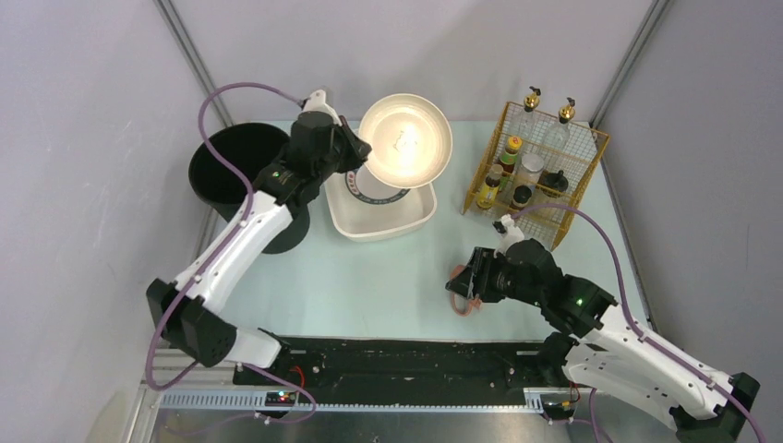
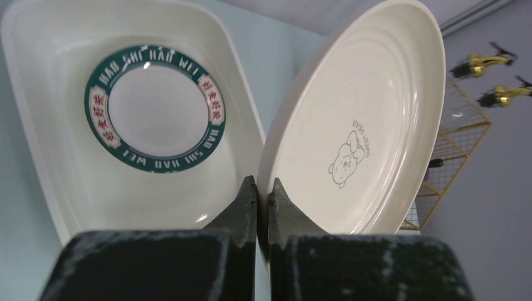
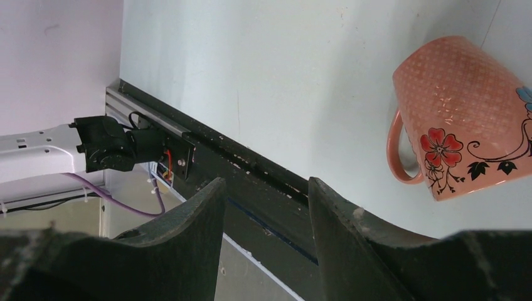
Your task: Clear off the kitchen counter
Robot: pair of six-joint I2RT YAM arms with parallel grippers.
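Above the white tub: cream plate, tilted on edge, printed bear on its face, rim clamped in the jaws of the left gripper. Inside the tub: green-ringed plate, lying flat. Under the tub: pale mint bench, black rail along its near edge. Left of the tub: black bin. Right of the tub: yellow wire basket holding bottles. Nearer than the tub and to its right: right gripper, jaws apart, gripping nothing; pink flowered mug on the bench just beside them.

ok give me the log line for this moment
left gripper: shut on cream plate, above white tub | right gripper: open, empty, beside pink floral mug
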